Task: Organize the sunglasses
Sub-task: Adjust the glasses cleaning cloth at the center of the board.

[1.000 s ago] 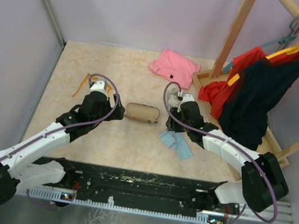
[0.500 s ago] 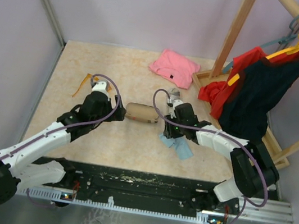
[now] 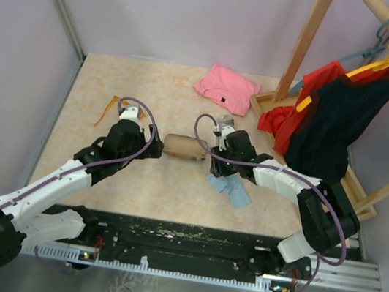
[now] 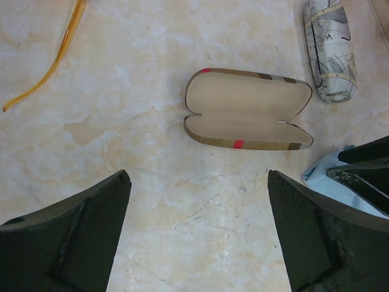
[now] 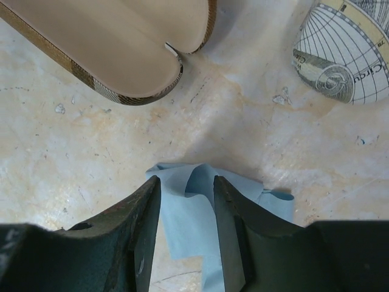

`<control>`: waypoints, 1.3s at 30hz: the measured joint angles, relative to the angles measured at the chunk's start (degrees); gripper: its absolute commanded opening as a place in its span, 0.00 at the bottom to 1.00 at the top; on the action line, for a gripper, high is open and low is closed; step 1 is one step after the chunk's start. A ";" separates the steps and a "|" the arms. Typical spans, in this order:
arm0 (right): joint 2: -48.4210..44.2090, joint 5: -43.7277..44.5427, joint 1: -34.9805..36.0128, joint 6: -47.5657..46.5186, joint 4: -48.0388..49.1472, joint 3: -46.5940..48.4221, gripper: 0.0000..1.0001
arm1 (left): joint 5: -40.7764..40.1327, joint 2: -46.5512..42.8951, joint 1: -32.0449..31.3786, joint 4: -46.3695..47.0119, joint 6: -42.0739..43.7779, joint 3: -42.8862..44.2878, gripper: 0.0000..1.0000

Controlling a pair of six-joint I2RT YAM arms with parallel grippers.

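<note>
The orange-amber sunglasses (image 3: 108, 110) lie at the far left of the table; one thin arm (image 4: 55, 58) shows in the left wrist view. My left gripper (image 3: 153, 147) (image 4: 197, 176) hangs open over bare tabletop, just short of the open brown case (image 3: 185, 147) (image 4: 246, 109) (image 5: 121, 42). My right gripper (image 3: 214, 170) (image 5: 186, 182) is down on a light blue cloth (image 3: 232, 190) (image 5: 188, 219). Its jaws stand partly apart, with a raised fold of the cloth between them. The red sunglasses are out of view.
A grey map-patterned case (image 4: 330, 52) (image 5: 346, 55) lies closed beyond the right gripper. A pink garment (image 3: 226, 88) sits at the back. A wooden rack (image 3: 305, 41) with red and black clothes (image 3: 335, 124) fills the right side.
My right gripper has moved left toward the brown case, and the blue cloth under it lies as before. The left arm has hardly moved.
</note>
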 measured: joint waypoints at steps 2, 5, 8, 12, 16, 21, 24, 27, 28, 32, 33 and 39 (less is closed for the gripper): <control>0.26 -0.37 0.00 -0.33 -0.26 0.63 0.39 | 0.11 0.00 0.00 0.04 0.00 0.00 0.98; 0.52 -1.49 0.00 -0.66 -0.46 1.40 0.38 | 0.13 0.00 0.00 0.11 -0.02 -0.02 0.98; 0.52 -2.80 0.00 -0.70 -0.79 1.44 0.37 | 0.15 -0.02 0.00 0.17 -0.02 -0.13 0.99; 0.55 -4.42 0.00 -0.70 -2.21 1.44 0.35 | 0.26 0.00 0.00 0.15 -0.02 -0.44 0.98; 0.66 -5.33 0.00 -0.66 -3.54 1.66 0.33 | 0.39 0.00 0.00 0.17 -0.02 -0.50 0.98; 0.81 -6.43 0.00 -0.55 -4.61 2.58 0.26 | 0.57 0.00 0.00 0.17 -0.02 -0.57 0.99; 0.81 -7.13 0.07 -0.24 -4.96 2.95 0.23 | 0.57 0.00 0.00 0.17 -0.02 -0.63 0.98; 0.85 -7.67 0.55 0.33 -5.27 3.30 0.22 | 0.57 0.00 0.00 0.17 -0.02 -0.66 0.99; 0.87 -7.78 0.83 0.52 -5.42 3.54 0.22 | 0.57 0.00 0.00 0.17 -0.04 -0.66 0.99; 1.46 -7.41 1.99 0.98 -5.70 4.35 0.21 | 0.57 0.00 0.00 0.17 -0.04 -0.66 0.99; 1.66 -7.06 2.38 0.98 -5.70 4.44 0.20 | 0.57 0.00 0.00 0.17 -0.02 -0.66 0.99; 3.82 -3.74 4.74 0.98 -7.41 5.70 0.13 | 0.68 0.00 0.00 0.17 -0.02 -0.70 0.98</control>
